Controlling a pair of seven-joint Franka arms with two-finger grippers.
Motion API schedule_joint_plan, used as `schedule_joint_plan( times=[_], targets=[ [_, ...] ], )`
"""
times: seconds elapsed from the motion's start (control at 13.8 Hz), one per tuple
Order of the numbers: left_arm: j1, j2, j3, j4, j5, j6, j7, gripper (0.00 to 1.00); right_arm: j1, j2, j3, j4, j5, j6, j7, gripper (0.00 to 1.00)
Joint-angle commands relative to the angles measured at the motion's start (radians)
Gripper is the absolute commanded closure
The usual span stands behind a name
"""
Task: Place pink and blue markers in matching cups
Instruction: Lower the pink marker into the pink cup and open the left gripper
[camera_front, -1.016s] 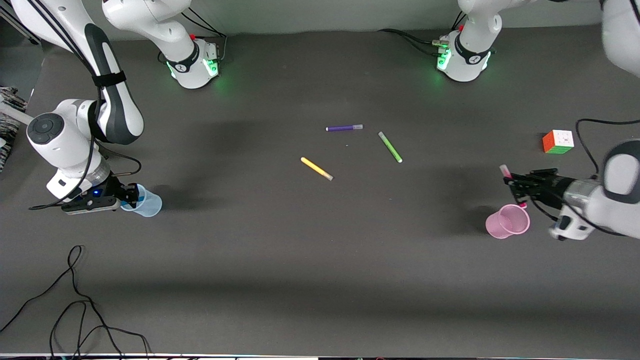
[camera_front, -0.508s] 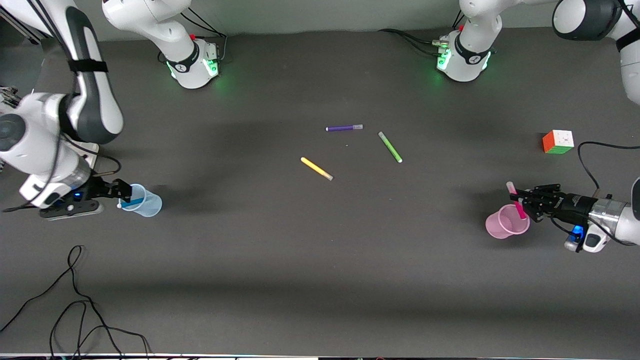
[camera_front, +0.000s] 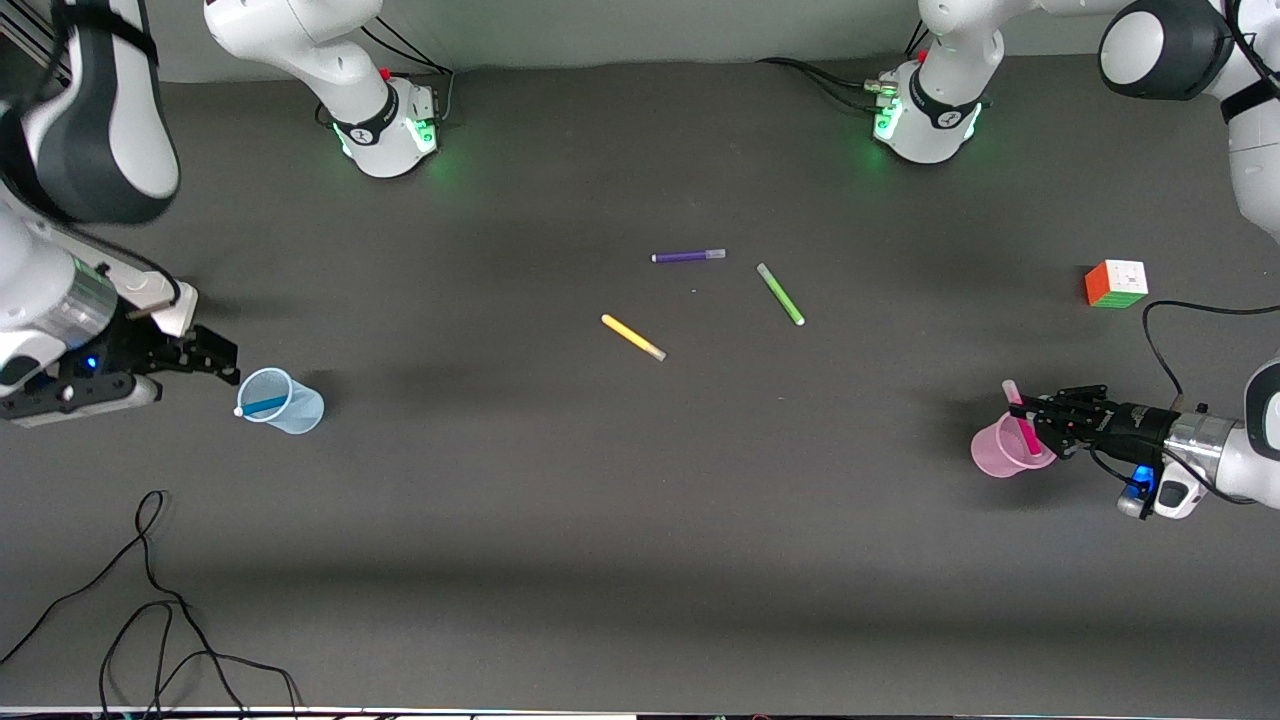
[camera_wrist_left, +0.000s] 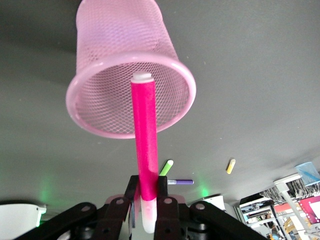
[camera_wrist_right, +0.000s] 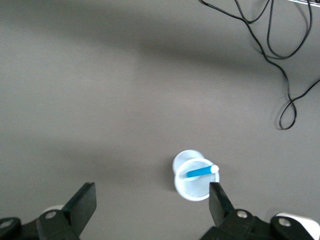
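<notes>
The pale pink cup (camera_front: 995, 458) stands near the left arm's end of the table. My left gripper (camera_front: 1040, 420) is shut on the pink marker (camera_front: 1021, 425) and holds it tilted, with its lower end inside the cup. In the left wrist view the pink marker (camera_wrist_left: 145, 140) points into the pink cup's (camera_wrist_left: 120, 55) mouth from my left gripper (camera_wrist_left: 148, 197). The pale blue cup (camera_front: 292, 408) stands near the right arm's end with the blue marker (camera_front: 262, 405) leaning in it. My right gripper (camera_front: 215, 362) is open and empty beside that cup. The right wrist view shows the blue cup (camera_wrist_right: 192, 189), the blue marker (camera_wrist_right: 200, 172) and my right gripper (camera_wrist_right: 152, 197).
A purple marker (camera_front: 688, 256), a green marker (camera_front: 780, 293) and a yellow marker (camera_front: 633, 337) lie mid-table. A colour cube (camera_front: 1116, 283) sits farther from the front camera than the pink cup. Black cables (camera_front: 150, 600) lie near the front edge.
My right gripper let go of the blue marker in the blue cup and drew back toward the right arm's end. My left gripper lowered the pink marker into the pink cup.
</notes>
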Motion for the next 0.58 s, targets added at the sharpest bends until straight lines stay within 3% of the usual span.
schedule_joint_plan(
  times=[0.0,0.07,0.15,0.29,0.51],
  targets=[
    [-0.006,0.019,0.003,0.031,-0.014,0.002,0.042,0.67,-0.069,-0.095,0.115,0.009,-0.004,-0.056,0.061,0.0],
    [-0.011,0.017,0.005,0.031,-0.012,0.001,0.04,0.24,-0.08,-0.126,0.133,0.008,-0.012,-0.065,0.061,0.0],
    [-0.012,0.013,0.005,0.031,-0.008,-0.005,0.042,0.01,-0.114,-0.153,0.174,0.009,-0.033,-0.09,0.062,0.0],
    [-0.014,-0.006,0.005,0.041,0.017,-0.025,0.047,0.0,-0.184,-0.155,0.263,0.067,-0.056,-0.198,0.068,0.0],
    [-0.067,-0.117,-0.006,0.032,0.193,-0.051,0.054,0.0,-0.189,-0.129,0.261,0.12,-0.053,-0.262,0.157,0.0]
  ],
)
